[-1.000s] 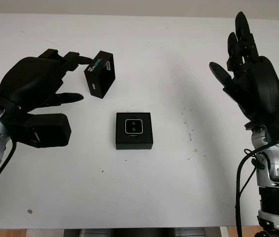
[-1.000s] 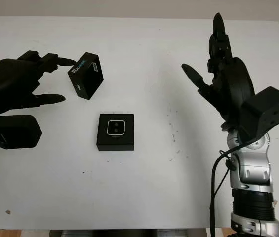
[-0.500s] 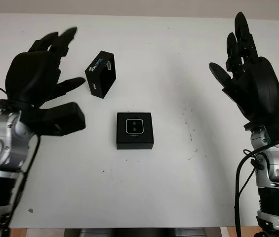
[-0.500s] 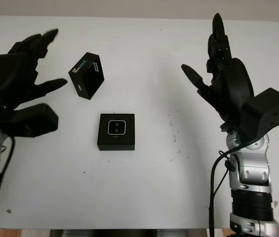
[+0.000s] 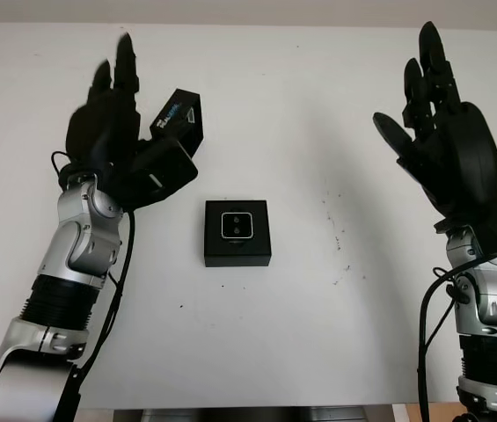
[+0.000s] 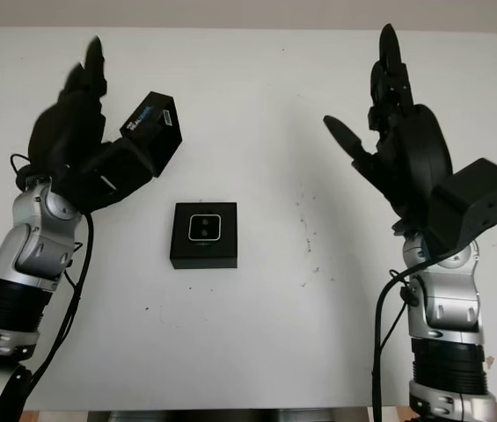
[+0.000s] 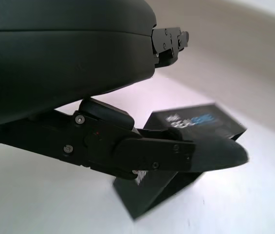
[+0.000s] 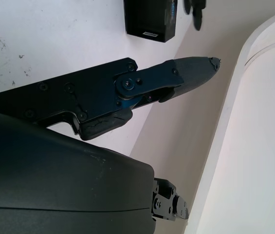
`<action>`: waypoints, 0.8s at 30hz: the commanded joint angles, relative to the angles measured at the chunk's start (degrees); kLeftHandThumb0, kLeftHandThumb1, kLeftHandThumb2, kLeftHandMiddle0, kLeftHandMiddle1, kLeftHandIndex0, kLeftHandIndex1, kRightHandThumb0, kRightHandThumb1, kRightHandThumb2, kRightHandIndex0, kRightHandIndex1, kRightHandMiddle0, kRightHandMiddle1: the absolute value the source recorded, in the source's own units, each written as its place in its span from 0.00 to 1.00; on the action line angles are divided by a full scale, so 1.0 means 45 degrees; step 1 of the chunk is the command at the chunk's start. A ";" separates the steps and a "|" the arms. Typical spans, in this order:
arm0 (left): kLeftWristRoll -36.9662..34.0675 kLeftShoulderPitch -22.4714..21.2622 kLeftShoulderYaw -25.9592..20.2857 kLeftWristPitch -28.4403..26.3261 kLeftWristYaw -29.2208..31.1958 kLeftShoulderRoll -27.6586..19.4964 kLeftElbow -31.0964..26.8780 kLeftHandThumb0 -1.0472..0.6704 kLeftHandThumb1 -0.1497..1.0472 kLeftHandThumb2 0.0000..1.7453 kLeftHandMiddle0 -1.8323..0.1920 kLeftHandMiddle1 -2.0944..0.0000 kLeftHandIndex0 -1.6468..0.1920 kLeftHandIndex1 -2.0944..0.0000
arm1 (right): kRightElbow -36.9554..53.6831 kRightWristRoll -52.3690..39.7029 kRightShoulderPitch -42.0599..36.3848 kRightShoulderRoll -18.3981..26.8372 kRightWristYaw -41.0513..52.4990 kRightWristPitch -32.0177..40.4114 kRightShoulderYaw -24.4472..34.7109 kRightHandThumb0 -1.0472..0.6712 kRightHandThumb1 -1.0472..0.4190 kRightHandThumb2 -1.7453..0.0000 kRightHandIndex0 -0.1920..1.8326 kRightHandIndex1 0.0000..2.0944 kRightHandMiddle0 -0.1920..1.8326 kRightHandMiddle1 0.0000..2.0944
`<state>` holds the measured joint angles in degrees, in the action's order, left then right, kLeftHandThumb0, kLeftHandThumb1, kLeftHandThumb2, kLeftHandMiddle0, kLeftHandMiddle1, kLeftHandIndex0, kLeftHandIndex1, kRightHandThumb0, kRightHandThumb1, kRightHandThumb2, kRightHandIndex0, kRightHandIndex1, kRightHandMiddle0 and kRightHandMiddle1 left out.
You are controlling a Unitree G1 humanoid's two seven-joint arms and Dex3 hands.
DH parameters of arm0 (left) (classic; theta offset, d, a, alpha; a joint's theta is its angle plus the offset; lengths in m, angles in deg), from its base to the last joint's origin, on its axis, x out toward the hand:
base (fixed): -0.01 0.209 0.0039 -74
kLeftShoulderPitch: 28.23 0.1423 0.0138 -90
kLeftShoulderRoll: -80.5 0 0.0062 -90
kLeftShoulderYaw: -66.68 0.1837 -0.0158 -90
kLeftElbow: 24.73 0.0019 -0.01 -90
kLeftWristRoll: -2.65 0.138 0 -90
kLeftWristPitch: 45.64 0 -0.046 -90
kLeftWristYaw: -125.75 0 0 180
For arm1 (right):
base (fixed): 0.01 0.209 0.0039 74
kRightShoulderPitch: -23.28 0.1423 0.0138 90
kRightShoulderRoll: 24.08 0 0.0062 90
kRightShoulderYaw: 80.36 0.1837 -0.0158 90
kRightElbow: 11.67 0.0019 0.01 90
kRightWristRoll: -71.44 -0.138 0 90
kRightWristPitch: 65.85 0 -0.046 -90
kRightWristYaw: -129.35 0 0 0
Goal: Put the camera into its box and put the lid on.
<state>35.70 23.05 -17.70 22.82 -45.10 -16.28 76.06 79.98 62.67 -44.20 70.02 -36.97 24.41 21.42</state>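
Note:
A black box sits at the middle of the table with the silver-faced camera set in its top. The black lid, with blue lettering on one face, stands tilted on an edge at the back left. My left hand is raised just left of the lid, open, fingers pointing up and away; its wrist block overlaps the lid's near corner. In the left wrist view one finger crosses in front of the lid. My right hand is held up at the right, open and holding nothing.
The white table has a few dark specks right of the box. Its far edge runs along the top, and its near edge lies along the bottom.
My left hand has swung up from beside the lid, so its fingers now point upward and its forearm shows. The lid stays tilted on the table. The right hand has not moved.

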 commanded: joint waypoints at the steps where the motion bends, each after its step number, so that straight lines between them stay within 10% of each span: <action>1: -0.0714 -0.0199 -0.0149 -0.0056 0.0813 -0.0117 -0.0273 0.01 1.00 0.19 1.00 1.00 1.00 1.00 | 0.0245 0.0068 -0.0171 0.0062 -0.0066 -0.0065 0.0068 0.17 0.00 0.94 0.00 0.00 0.00 0.01; 13: 0.0733 -0.0971 0.1420 -0.0884 0.1013 -0.0582 0.0358 0.00 1.00 0.22 0.95 0.97 1.00 1.00 | 0.0127 0.0204 -0.0079 0.0081 0.0031 -0.0183 0.0024 0.19 0.00 0.94 0.00 0.00 0.00 0.01; 17: 0.1296 -0.1133 0.1904 -0.0592 0.0739 -0.0689 0.0715 0.03 1.00 0.24 0.90 0.62 0.88 0.95 | 0.0232 0.0266 -0.0104 0.0067 -0.0065 -0.0118 0.0037 0.18 0.00 0.94 0.00 0.00 0.01 0.01; 24: 0.1050 -0.1309 0.1875 -0.0139 0.1048 -0.0713 0.0749 0.05 1.00 0.27 0.88 0.71 0.92 0.98 | 0.0339 0.0423 -0.0134 0.0082 -0.0198 -0.0006 0.0011 0.18 0.00 0.94 0.00 0.00 0.01 0.02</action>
<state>40.83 18.70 -8.97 21.63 -40.86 -18.88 79.67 80.13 64.43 -44.28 70.03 -37.66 24.28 21.35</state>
